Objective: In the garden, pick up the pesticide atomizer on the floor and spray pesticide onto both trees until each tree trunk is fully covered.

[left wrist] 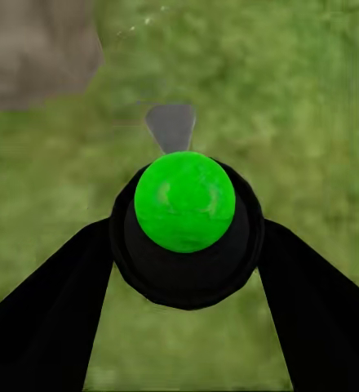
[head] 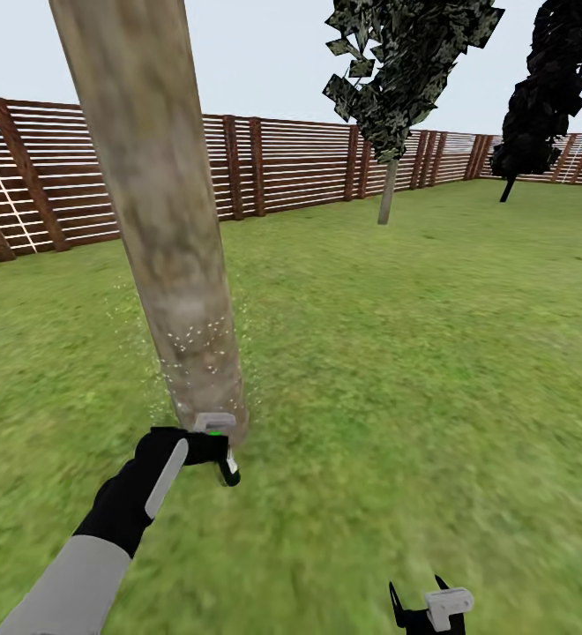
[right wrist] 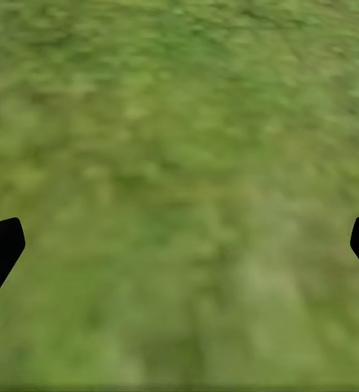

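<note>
Your left gripper (head: 210, 450), clamped on the atomizer (left wrist: 184, 214), is misting the near trunk (head: 163, 220)'s base; the far tree (head: 388, 190) is waiting, right gripper (head: 425, 608) spread.

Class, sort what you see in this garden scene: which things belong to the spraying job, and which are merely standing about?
Job:
- atomizer in left gripper
- near tree trunk
- pesticide specks
- far pale-trunked tree

Standing about:
- black tree
- fence
- right gripper, open over grass

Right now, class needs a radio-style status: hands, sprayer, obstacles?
Left hand shut on sprayer, misting near trunk. Right hand open over grass. Nothing in the way.
</note>
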### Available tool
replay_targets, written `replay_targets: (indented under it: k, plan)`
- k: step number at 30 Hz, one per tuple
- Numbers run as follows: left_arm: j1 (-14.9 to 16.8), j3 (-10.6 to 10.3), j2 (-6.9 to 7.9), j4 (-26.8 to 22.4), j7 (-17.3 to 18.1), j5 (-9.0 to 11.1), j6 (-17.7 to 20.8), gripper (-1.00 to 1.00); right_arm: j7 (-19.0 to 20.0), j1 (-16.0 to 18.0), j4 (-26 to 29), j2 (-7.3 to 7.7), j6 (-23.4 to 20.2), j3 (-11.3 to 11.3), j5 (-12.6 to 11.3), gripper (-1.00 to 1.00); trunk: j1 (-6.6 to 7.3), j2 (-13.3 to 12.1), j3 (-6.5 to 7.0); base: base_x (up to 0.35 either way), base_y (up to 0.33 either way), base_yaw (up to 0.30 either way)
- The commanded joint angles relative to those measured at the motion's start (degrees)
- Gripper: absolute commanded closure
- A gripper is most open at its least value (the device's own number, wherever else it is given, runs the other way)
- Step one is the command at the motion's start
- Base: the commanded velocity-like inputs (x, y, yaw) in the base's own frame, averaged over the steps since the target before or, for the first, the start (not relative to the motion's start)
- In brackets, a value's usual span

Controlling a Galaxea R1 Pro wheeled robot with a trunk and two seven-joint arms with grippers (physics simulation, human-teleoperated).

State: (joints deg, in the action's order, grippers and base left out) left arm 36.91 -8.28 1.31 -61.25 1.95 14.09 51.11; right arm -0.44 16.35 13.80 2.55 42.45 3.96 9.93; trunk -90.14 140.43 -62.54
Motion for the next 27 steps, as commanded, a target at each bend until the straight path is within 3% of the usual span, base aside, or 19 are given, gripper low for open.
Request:
replay_targets:
  k: [1, 4, 5, 6, 8, 10, 13, 27]
  plan:
    - [-0.1, 0.1, 0.47, 0.2, 1.5, -0.8, 0.0, 1.00, 0.0, 0.0, 0.0, 0.00, 0.0, 0.0, 0.0, -1.00, 0.00, 0.0, 0.00, 0.000, 0.000, 0.000]
    - [-0.7, 0.5, 4.45, 2.4, 2.1, -1.0, -2.2, 1.00, 0.0, 0.0, 0.0, 0.00, 0.0, 0.0, 0.0, -1.00, 0.00, 0.0, 0.00, 0.000, 0.000, 0.000]
    - [-0.8, 0.4, 5.18, 8.2, 2.1, -1.0, -7.9, 1.00, 0.0, 0.0, 0.0, 0.00, 0.0, 0.0, 0.0, -1.00, 0.00, 0.0, 0.00, 0.000, 0.000, 0.000]
    - [-0.8, 0.3, 5.16, 12.3, 2.1, -1.0, -11.0, 1.00, 0.0, 0.0, -0.1, 0.02, 0.0, 0.0, 0.1, -1.00, 0.00, 0.0, 0.00, 0.000, 0.000, 0.000]
    - [-0.8, 0.0, 5.03, 15.6, 1.7, -1.1, -13.7, 1.00, 0.0, 0.0, -0.1, 0.07, 0.0, 0.0, 0.1, -1.00, 0.00, 0.0, 0.00, 0.000, 0.000, 0.000]
    - [-0.8, 0.1, 4.87, 16.4, -0.8, -1.1, -15.5, 1.00, 0.0, 0.0, -0.1, 0.09, 0.0, 0.0, 0.1, -1.00, 0.00, 0.0, 0.00, 0.154, -0.093, 0.000]
    - [-0.9, 0.1, 4.84, 17.8, -1.0, -0.5, -17.7, 1.00, 0.0, 0.0, -0.1, 0.09, -0.1, 0.0, 0.1, -1.00, 0.00, 0.0, 0.00, 0.223, -0.181, 0.000]
    - [-0.9, 0.1, 4.41, 19.0, 0.0, 0.1, -17.8, 1.00, 0.1, 0.0, 0.0, 0.00, 0.0, -0.1, 0.0, -1.00, 0.00, 0.0, 0.00, 0.186, -0.221, 0.031]
